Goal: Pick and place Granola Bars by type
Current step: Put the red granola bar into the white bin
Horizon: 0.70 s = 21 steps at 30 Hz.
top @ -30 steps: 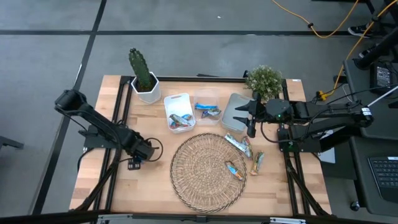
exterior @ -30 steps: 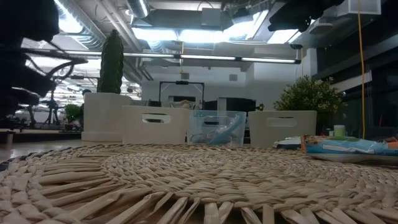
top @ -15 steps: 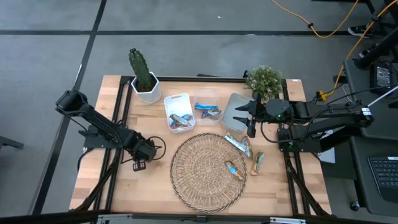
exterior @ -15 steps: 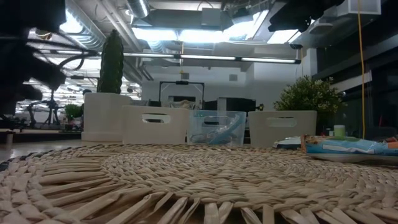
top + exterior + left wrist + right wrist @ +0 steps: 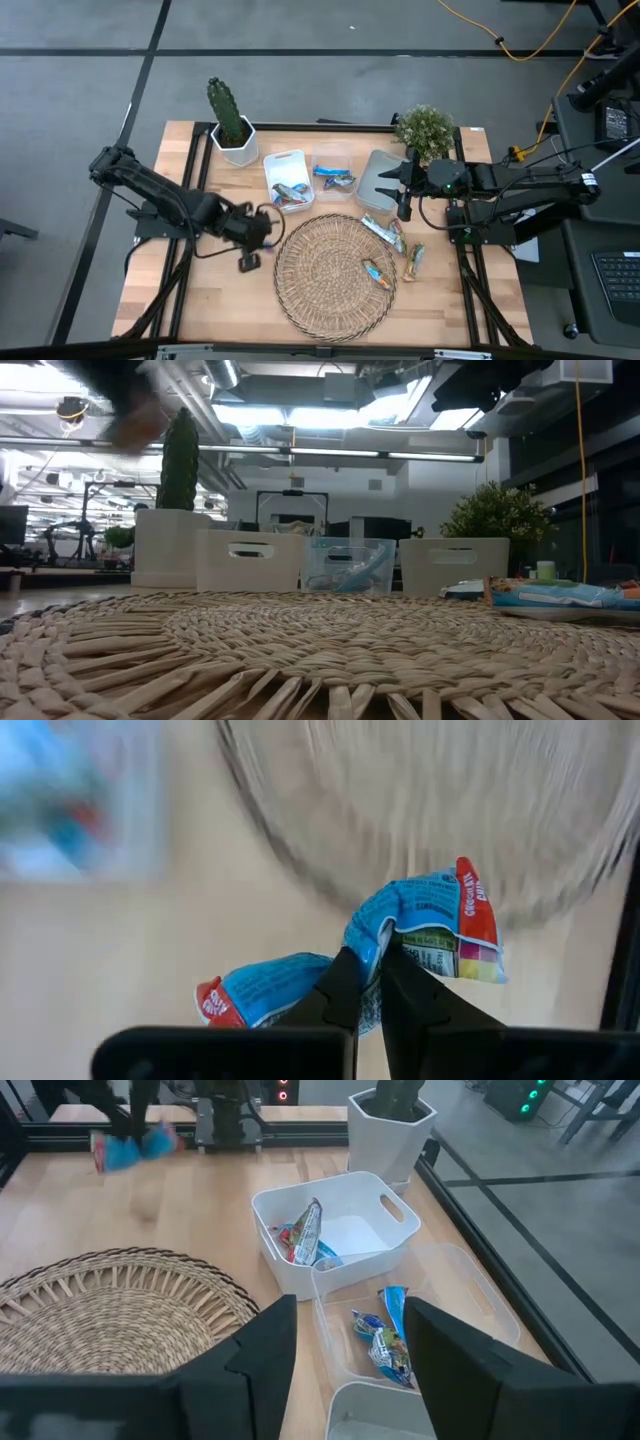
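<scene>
My left gripper [image 5: 248, 260] is just left of the round woven mat [image 5: 330, 275], shut on a blue granola bar with red ends [image 5: 400, 920]. The right wrist view shows this bar [image 5: 130, 1148] in the air above the table. My right gripper [image 5: 350, 1350] hovers open and empty over the right-hand white tub [image 5: 378, 180]. A silvery bar [image 5: 383, 232] and an orange-brown bar [image 5: 377, 273] lie on the mat's right part. Another bar [image 5: 415, 260] lies on the table beside it. The left white tub [image 5: 285, 180] and the clear tub [image 5: 333, 180] hold bars. My left gripper pinches the blue bar at its middle [image 5: 365, 955] between its two fingers [image 5: 340, 995], which lie across it. The fingers come from above, pointing down. The bar is bent at the pinch, both red ends [image 5: 215, 1000] free, and hangs clear of the table.
A potted cactus [image 5: 230, 120] stands at the far left of the table. A leafy plant [image 5: 425, 128] stands at the far right, behind the tubs. Bare wood lies left of the mat and along the near edge.
My left gripper has gone toward the table's right edge, nearer the woven mat, and has risen. In the low view it has climbed from the left side to the top left. My right gripper has kept still.
</scene>
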### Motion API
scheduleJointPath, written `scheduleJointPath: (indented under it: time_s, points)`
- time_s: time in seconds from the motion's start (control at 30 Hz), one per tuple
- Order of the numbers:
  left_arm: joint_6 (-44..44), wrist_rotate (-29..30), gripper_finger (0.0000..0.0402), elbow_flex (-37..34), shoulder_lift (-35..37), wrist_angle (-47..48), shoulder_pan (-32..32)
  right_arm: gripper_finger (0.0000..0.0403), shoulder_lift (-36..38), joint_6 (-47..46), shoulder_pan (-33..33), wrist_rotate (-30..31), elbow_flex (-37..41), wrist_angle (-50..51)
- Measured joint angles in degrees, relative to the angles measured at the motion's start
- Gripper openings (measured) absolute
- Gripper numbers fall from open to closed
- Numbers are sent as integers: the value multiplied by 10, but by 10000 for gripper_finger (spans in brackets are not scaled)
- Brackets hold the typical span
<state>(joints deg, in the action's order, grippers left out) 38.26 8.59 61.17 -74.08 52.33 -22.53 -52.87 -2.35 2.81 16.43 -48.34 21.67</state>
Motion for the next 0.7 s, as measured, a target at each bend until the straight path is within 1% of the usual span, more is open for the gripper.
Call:
scheduleJointPath:
  time_s: [0.2,0.3,0.4,0.47,0.53,0.63,0.7]
  points:
    - [-93,140,8,210,0,75,42,187,0,7,0,0,0,0]
    - [-142,196,9,318,4,85,47,187,0,13,0,0,0,0]
    - [-182,237,8,398,4,89,47,187,0,13,0,0,0,0]
    - [-200,252,8,430,4,88,47,187,0,12,0,0,0,0]
    - [-212,259,8,448,4,88,47,187,0,11,0,0,0,0]
    - [-215,276,8,457,2,89,53,187,0,11,0,0,0,0]
    - [-215,293,8,458,2,90,68,187,0,11,0,0,0,0]
